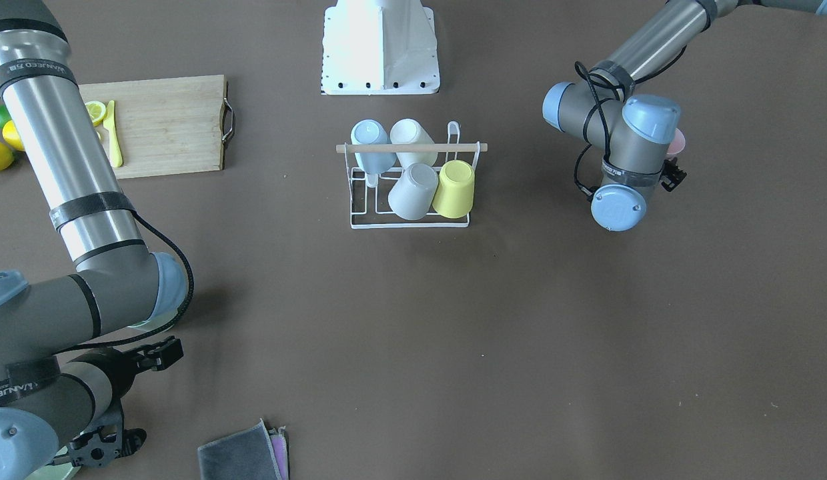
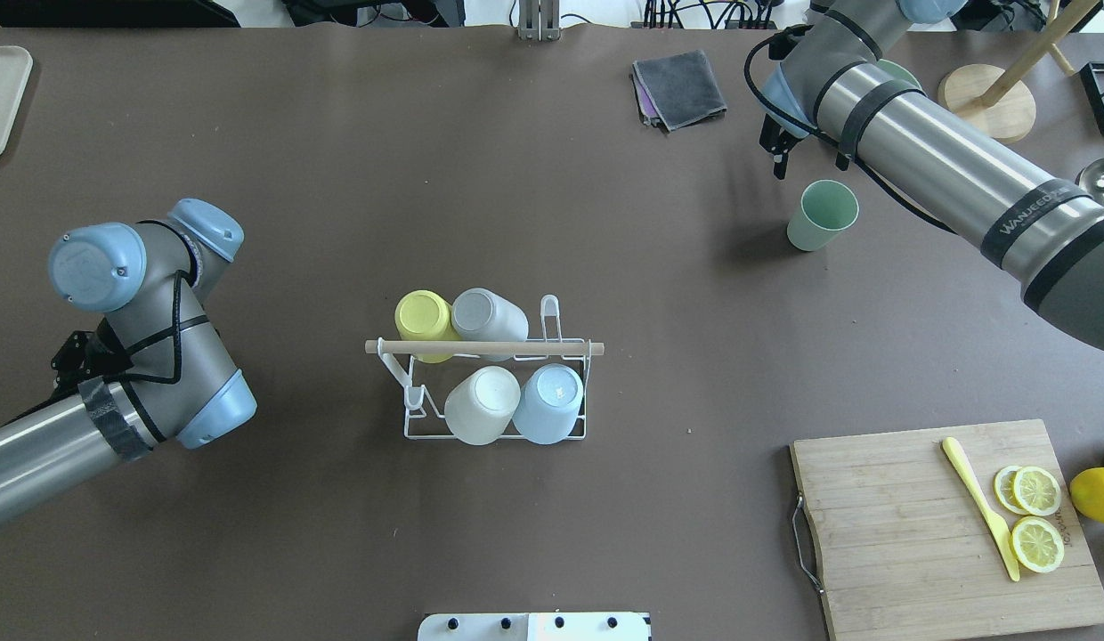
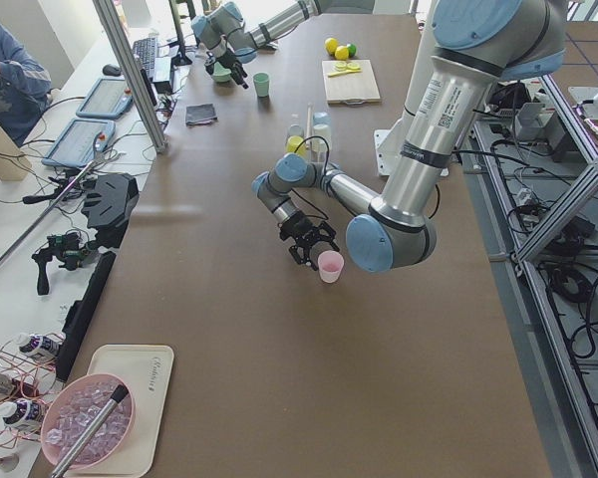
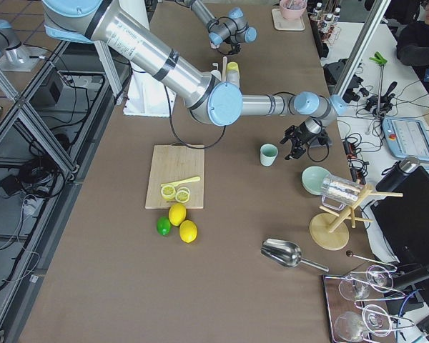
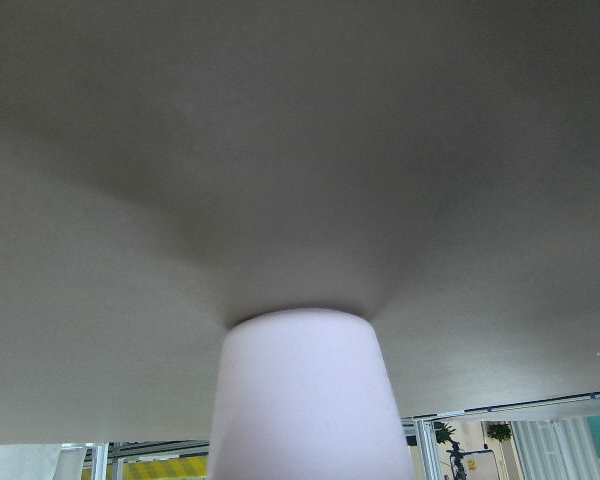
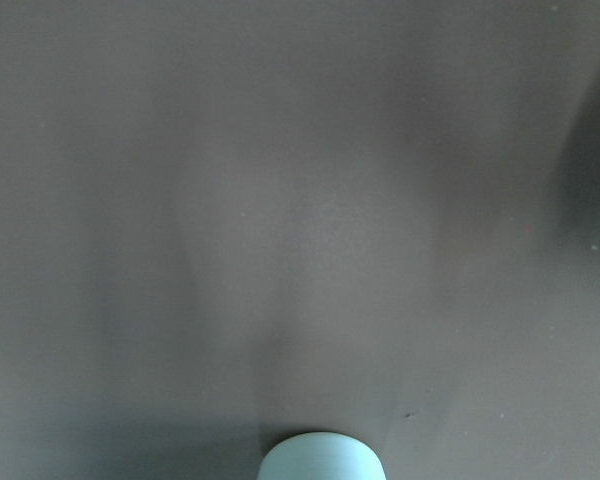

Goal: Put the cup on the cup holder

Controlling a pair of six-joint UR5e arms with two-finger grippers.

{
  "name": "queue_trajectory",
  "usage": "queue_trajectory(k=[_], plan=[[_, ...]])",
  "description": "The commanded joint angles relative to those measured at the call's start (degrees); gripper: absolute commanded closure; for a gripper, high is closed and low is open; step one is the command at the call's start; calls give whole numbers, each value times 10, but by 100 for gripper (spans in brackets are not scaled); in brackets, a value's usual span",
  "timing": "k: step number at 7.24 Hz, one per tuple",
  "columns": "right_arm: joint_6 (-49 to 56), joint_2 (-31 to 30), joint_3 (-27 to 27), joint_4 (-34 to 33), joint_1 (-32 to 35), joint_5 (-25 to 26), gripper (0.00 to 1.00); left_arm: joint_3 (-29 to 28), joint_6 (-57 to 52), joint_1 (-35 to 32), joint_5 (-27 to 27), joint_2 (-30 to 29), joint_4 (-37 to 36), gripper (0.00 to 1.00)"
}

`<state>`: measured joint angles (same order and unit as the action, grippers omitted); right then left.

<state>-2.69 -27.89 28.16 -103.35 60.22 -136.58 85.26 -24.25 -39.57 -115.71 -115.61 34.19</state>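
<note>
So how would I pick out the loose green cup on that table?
Find the wooden chopping board, then look across the table to the grey cloth. Between them, nearer the cloth, a cup stands upright by itself, the only pale green one.

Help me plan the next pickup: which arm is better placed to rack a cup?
Left, probably: the left tool sits beside the pink cup, which looms large in its wrist view; the right wrist view shows only a sliver of the green cup.

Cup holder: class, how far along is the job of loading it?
Done: four cups sit upturned on the cup holder. In hand: nothing looks gripped; the left gripper is beside the pink cup, the right gripper beside the green cup, both cups on the table. Left: racking them.
</note>
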Motion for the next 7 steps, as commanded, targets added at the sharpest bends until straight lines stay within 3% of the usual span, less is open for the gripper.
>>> queue_trajectory(k=[1, 7], plan=[[25, 25, -56, 0, 0, 0, 0, -4, 2, 25, 7, 0, 0, 3], [52, 78, -168, 1, -14, 7, 0, 0, 15, 42, 15, 12, -2, 3]])
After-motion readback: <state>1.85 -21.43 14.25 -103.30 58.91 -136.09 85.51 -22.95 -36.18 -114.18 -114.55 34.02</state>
